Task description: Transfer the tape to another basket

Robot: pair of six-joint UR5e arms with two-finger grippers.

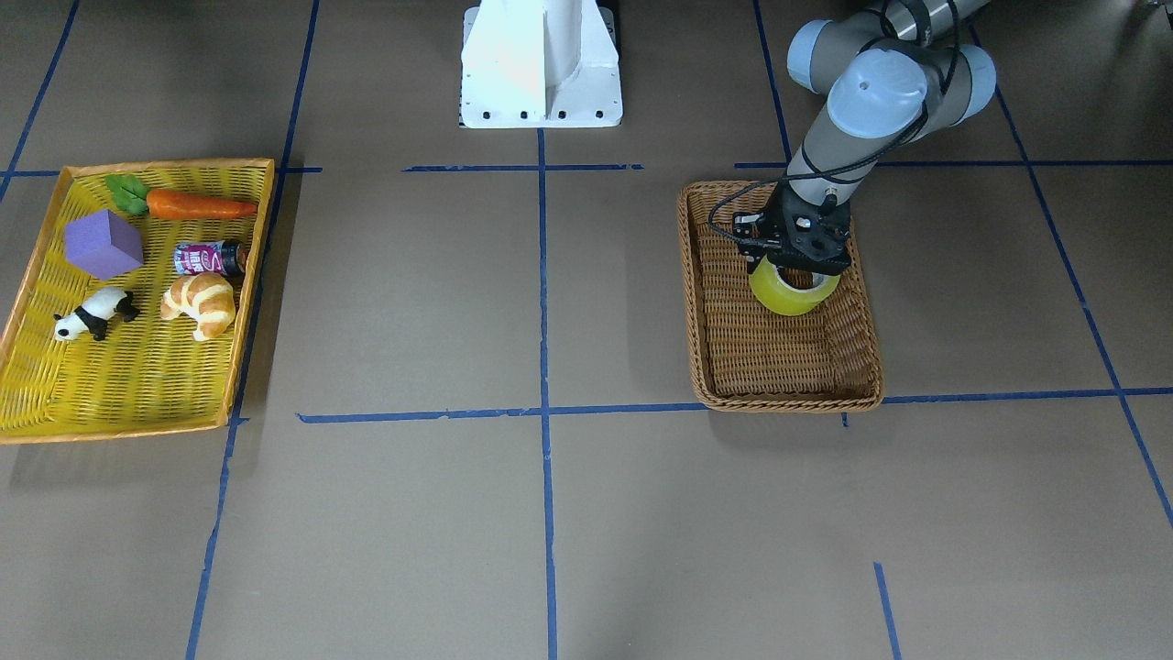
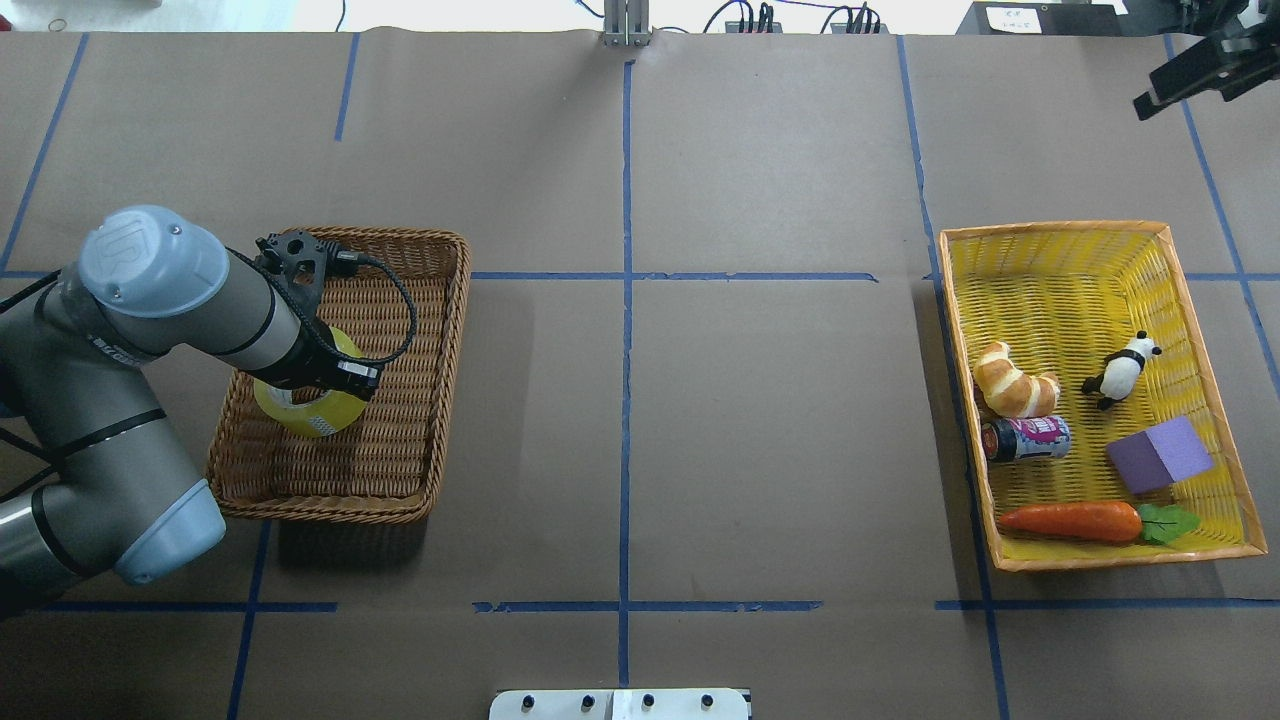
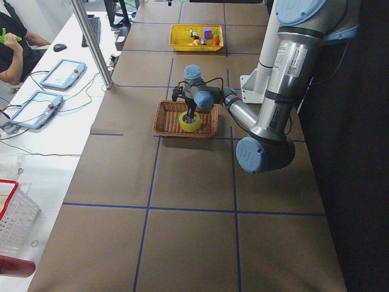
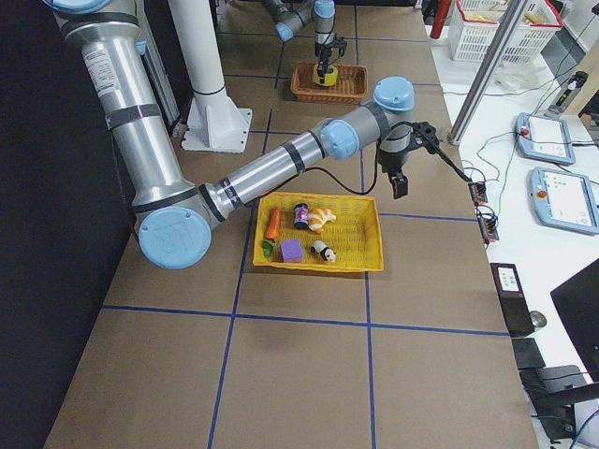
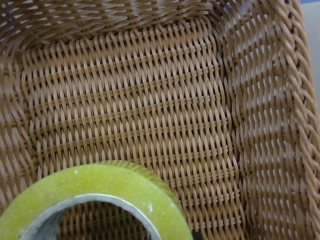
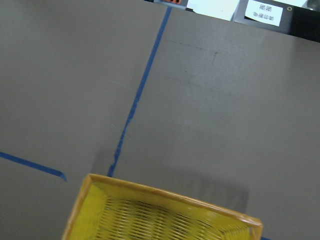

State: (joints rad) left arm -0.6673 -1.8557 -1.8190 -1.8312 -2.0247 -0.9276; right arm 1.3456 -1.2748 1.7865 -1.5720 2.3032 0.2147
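The yellow-green tape [image 1: 790, 299] with its grey-white core is inside the brown wicker basket [image 1: 779, 401], right under my left gripper [image 1: 799, 273]. The gripper is opening on the tape's rim and letting it go, low over the basket floor. In the overhead view the tape [image 2: 300, 413] sits below my left gripper [image 2: 322, 385] in the basket [image 2: 440, 400]. The left wrist view shows the tape [image 5: 100, 185] close up over the weave [image 5: 150, 100]. My right gripper [image 2: 1150, 103] hangs open and empty beyond the far corner of the yellow tray.
The shallow yellow tray [image 2: 1060, 290] with an orange rim holds a croissant [image 2: 1012, 380], a panda [image 2: 1120, 370], a can [image 2: 1025, 438], a purple block [image 2: 1158, 455] and a carrot [image 2: 1070, 521]. Its edge shows in the right wrist view [image 6: 165, 192]. The robot's white base [image 1: 541, 64] stands mid-table.
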